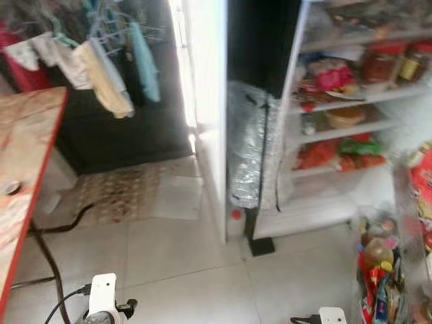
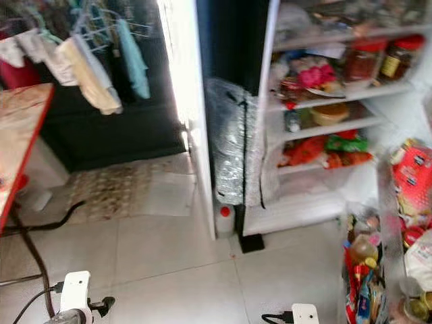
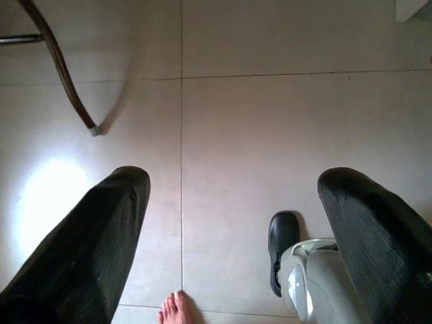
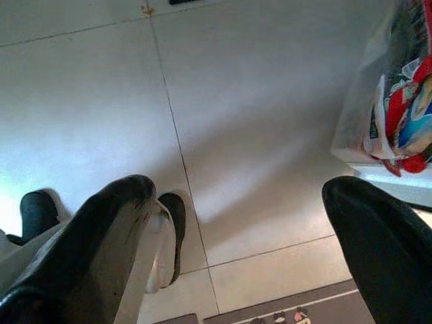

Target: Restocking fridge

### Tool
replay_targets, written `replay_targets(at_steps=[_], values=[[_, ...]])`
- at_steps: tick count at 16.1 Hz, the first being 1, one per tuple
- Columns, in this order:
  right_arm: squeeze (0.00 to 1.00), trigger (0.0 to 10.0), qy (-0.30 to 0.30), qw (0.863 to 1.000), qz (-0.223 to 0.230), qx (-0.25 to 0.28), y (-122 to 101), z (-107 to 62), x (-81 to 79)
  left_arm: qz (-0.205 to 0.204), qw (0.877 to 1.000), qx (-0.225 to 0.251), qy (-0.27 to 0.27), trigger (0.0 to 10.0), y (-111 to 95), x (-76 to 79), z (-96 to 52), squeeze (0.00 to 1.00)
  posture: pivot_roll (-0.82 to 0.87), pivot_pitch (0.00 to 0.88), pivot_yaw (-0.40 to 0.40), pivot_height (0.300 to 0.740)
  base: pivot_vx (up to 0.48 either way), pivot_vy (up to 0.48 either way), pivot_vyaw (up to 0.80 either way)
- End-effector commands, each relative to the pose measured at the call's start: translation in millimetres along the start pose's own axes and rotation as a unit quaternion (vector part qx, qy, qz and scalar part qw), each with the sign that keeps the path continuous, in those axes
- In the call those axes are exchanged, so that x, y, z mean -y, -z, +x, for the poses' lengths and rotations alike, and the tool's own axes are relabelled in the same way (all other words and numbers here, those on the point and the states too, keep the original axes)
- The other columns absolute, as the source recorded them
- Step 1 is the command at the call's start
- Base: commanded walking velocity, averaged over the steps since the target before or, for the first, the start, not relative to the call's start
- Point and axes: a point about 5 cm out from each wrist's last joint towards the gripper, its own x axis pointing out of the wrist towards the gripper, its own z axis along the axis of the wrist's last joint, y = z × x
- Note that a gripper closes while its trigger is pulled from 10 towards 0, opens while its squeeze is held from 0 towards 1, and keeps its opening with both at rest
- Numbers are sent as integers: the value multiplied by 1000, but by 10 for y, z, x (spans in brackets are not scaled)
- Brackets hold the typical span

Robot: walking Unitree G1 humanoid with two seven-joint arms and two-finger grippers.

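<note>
Both hands hang low, the left hand (image 3: 229, 236) and right hand (image 4: 236, 229) spread wide and holding nothing. Ahead, the fridge (image 2: 324, 135) stands open. Next job, I think: walk closer and pick up food.

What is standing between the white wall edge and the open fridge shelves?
A tall silver-wrapped bundle stands there, with a black pole on a flat base in front and a small red-capped bottle on the floor. The fridge shelves are just right. Both eye views show it.
</note>
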Motion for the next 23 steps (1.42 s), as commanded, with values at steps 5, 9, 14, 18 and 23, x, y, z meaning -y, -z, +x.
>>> replay_targets(at_steps=[5, 9, 14, 18, 23], values=[[0, 10000, 9, 996, -41, -75, 161, -16, 9, 7, 1000, -17, -6, 10000, 63, -45, -11, 0, -163, 0, 50, 740, 0, 0, 0], [0, 10000, 49, 994, 44, -92, 232, -32, 17, 8, 1000, -17, -7, 10000, 61, -50, -11, 0, -163, 0, 51, 740, 0, 0, 0], [0, 10000, 136, 965, 198, -102, 320, -63, 10, 9, 1000, -16, -7, 10000, 58, -54, -11, 0, -163, 0, 53, 740, 0, 0, 0], [0, 10000, 195, 950, 224, -94, 329, -84, 35, 9, 1000, -16, -5, 10000, 59, -55, -11, 0, -167, 0, 56, 740, 0, 0, 0], [0, 10000, 243, 932, 258, -71, 324, -108, 52, 8, 1000, -14, -3, 10000, 63, -53, -13, 0, -171, 0, 56, 740, 0, 0, 0]])
